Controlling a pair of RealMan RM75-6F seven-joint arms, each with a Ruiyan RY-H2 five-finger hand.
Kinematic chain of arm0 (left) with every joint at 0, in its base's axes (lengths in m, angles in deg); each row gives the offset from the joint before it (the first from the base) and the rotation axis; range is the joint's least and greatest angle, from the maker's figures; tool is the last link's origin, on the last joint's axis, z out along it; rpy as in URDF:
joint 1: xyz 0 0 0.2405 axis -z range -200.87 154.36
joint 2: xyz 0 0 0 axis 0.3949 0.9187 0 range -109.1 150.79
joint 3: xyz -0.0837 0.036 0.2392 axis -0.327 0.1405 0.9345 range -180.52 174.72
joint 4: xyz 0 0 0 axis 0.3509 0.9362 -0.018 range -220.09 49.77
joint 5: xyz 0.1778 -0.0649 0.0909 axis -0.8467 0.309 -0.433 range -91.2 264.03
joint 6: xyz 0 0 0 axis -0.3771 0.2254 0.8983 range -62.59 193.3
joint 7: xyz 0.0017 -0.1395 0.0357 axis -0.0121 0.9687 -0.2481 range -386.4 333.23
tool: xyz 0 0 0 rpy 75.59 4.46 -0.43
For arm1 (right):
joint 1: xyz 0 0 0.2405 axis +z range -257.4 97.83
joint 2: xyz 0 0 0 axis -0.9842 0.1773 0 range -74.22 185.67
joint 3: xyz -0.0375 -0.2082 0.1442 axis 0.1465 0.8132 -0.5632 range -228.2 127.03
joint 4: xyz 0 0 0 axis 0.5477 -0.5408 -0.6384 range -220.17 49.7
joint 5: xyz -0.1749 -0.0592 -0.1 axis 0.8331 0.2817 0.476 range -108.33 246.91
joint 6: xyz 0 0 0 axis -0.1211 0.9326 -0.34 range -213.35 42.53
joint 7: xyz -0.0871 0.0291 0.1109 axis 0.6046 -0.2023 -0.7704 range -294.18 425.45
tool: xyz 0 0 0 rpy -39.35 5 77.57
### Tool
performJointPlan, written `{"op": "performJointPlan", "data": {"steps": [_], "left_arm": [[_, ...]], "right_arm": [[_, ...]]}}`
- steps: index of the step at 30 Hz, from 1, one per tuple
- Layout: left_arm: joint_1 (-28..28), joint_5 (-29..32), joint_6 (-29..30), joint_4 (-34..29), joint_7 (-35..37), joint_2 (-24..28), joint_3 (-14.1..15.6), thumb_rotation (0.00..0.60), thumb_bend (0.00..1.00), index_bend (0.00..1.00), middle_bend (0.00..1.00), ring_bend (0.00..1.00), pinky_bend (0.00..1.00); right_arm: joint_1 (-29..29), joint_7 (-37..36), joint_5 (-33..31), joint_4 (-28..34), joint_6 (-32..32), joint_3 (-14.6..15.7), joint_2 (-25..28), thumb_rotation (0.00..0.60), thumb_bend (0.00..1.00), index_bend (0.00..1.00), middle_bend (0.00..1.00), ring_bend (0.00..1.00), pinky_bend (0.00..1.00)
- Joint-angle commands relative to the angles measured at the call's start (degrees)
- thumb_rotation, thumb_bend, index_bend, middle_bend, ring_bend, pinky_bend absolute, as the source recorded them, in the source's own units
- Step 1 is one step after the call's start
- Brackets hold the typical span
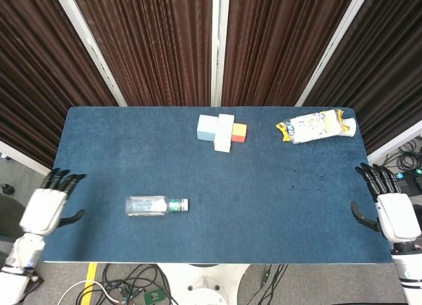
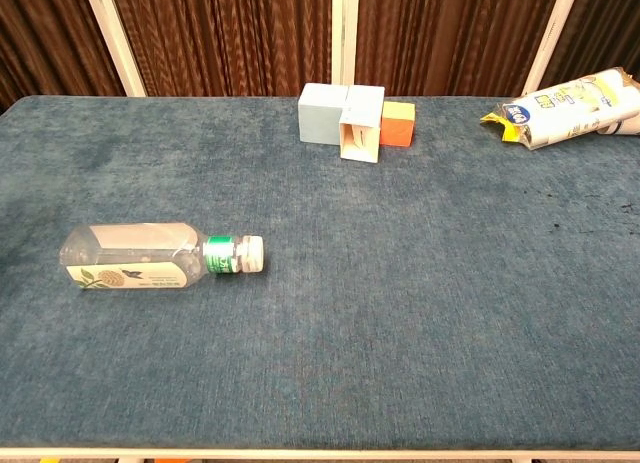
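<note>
A clear plastic bottle (image 1: pixel 155 205) with a green label band and white cap lies on its side on the blue table (image 1: pixel 277 206), cap to the right; the chest view shows the bottle (image 2: pixel 160 255) at the left. My left hand (image 1: pixel 45 207) hovers over the table's left edge, fingers spread and holding nothing, some way left of the bottle. My right hand (image 1: pixel 390 209) hangs just off the right edge, fingers apart and empty. Neither hand shows in the chest view.
Three small boxes (image 1: pixel 221 130), pale blue, white and orange, sit together at the back centre. A crumpled yellow and white snack bag (image 1: pixel 316 126) lies at the back right corner. Cables lie on the floor below the table's front edge.
</note>
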Motion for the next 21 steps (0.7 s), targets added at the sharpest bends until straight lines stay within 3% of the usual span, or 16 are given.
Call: {"op": "performJointPlan", "data": {"steps": [1, 7, 10, 16, 21], "left_arm": [[7.5, 0.2, -10.2, -1.9, 1.0, -1.3, -1.3, 0.600, 0.19, 0.16, 0.20, 0.10, 0.10], [14.6, 8.7, -23.0, -0.8, -1.5, -7.0, -2.1, 0.600, 0.19, 0.15, 0.18, 0.11, 0.11], [16.5, 13.9, -26.2, 0.6, -5.1, -10.4, -2.0, 0.600, 0.17, 0.14, 0.17, 0.11, 0.11], [17.8, 21.1, -26.0, 2.9, -11.5, -16.2, -1.2, 0.600, 0.17, 0.14, 0.17, 0.11, 0.12], [17.7, 23.4, -23.1, 6.1, -13.1, -20.9, -1.1, 0.600, 0.16, 0.16, 0.18, 0.11, 0.13]], "right_arm": [[0.3, 0.0, -0.4, 0.0, -0.5, -0.2, 0.3, 0.600, 0.35, 0.09, 0.07, 0.00, 0.00], [0.6, -0.1, -1.0, -0.1, -1.5, -0.2, 0.4, 0.600, 0.35, 0.09, 0.07, 0.00, 0.00], [0.7, -0.2, -1.3, -0.3, -2.0, 0.0, 0.2, 0.600, 0.35, 0.09, 0.07, 0.00, 0.00], [0.6, -0.5, -1.7, -0.7, -2.3, 0.2, 0.1, 0.600, 0.35, 0.09, 0.07, 0.00, 0.00], [0.7, -1.0, -2.0, -1.3, -2.7, 0.2, -0.4, 0.600, 0.35, 0.09, 0.07, 0.00, 0.00]]}}
